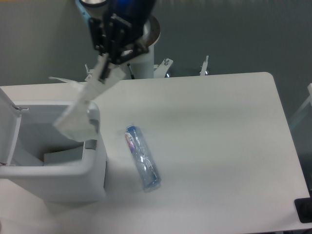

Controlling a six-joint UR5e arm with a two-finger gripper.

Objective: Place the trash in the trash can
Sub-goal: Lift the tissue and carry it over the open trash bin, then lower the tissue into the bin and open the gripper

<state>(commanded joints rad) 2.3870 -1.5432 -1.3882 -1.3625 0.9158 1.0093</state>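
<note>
While my gripper [105,66] is pinching the wrapper [80,109] over the trash can [73,183], I'm preparing its release. The bottle [142,157] is waiting.

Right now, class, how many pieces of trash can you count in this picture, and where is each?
2. The wrapper hangs from the end effector over the bin's rim. The bottle lies on the table beside the bin. More may be hidden inside the bin.
</note>
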